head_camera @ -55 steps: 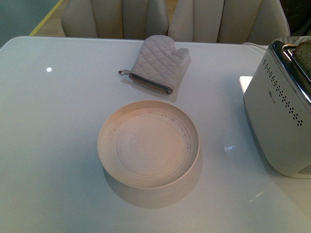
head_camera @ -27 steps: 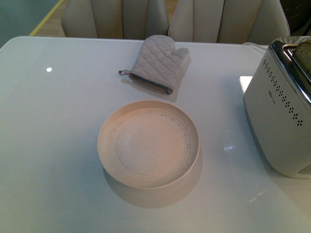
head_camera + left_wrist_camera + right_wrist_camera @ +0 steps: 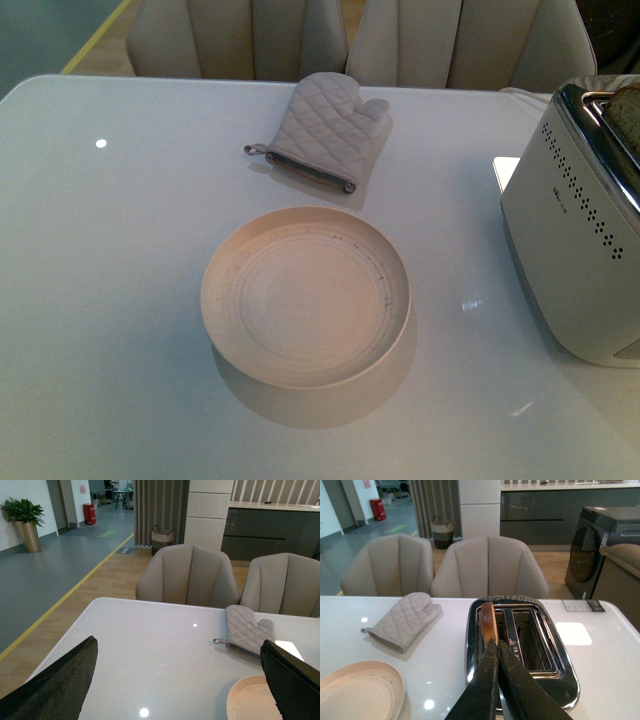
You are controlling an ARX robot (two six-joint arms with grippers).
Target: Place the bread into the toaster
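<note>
The task is sitting at its closing step: the bread (image 3: 488, 622) is standing on edge in one slot of the toaster (image 3: 520, 650), its brown crust still showing above the chrome top, while the neighbouring slot is gaping empty. In the front view the toaster (image 3: 570, 230) is standing at about 3 o'clock on the tabletop (image 3: 120, 300), with the bread (image 3: 628, 108) peeking out at the far edge of the frame. The right tool (image 3: 496, 647) is held level on the near side of the toaster, higher than it, with its fingers pressed together, pinching nothing; whether its tips are touching the slice cannot be told. The left tool (image 3: 175, 680) is waiting spread wide and empty. The next move is probably calling for the right arm to be staying clear of the crust.
</note>
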